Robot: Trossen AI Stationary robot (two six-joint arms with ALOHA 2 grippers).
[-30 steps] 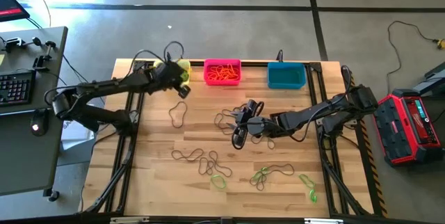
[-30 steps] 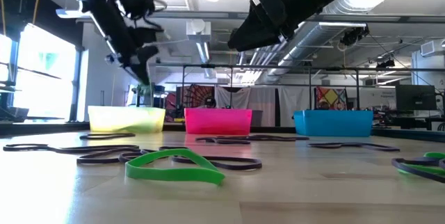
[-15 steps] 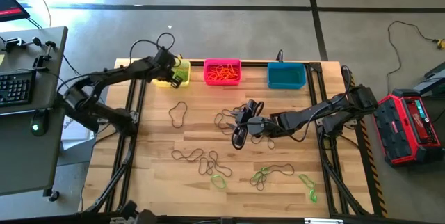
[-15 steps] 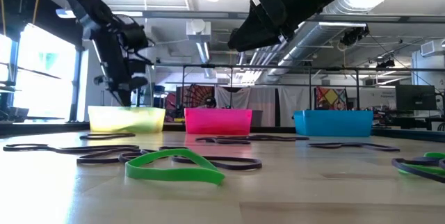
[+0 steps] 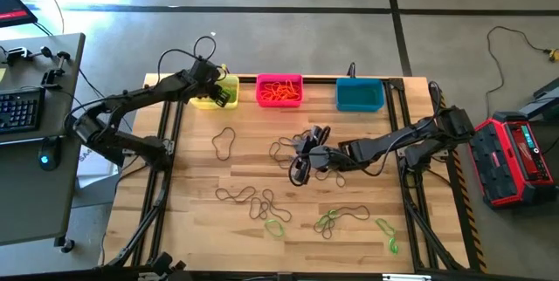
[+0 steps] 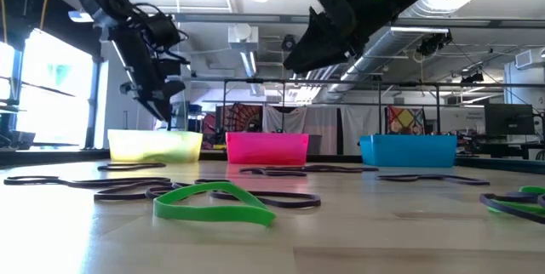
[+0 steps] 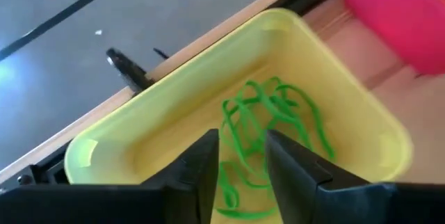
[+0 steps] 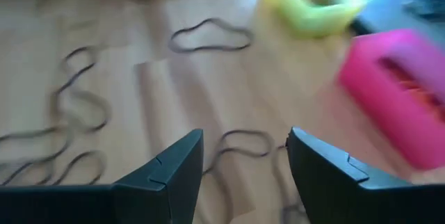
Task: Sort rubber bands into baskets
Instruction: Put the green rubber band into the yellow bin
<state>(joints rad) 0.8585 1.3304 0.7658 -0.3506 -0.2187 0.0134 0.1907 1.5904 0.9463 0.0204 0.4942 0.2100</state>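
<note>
We see green bands (image 7: 271,123) lying in a tangle on the floor of the yellow basket (image 7: 334,78), which stands at the far left of a row with the pink basket (image 5: 279,90) in the middle, holding orange bands (image 5: 280,91), and the blue basket (image 5: 360,95) on the right. Our left gripper (image 7: 240,172) hangs just above the yellow basket with its fingers (image 7: 198,175) parted by a narrow gap; the green bands show through that gap, below the tips, and none looks pinched between them. Across the open wood of the table (image 5: 183,229) lie loose dark bands (image 5: 225,142) near the left arm's side, a cluster of dark loops (image 5: 253,202) toward the near edge, and more green bands (image 5: 330,220) beside them. Our right gripper (image 8: 243,158) hovers over the middle of the table with its fingers parted halfway and holding nothing; a dark band (image 8: 240,144) lies on the wood below the gap, apart from the tips.
</note>
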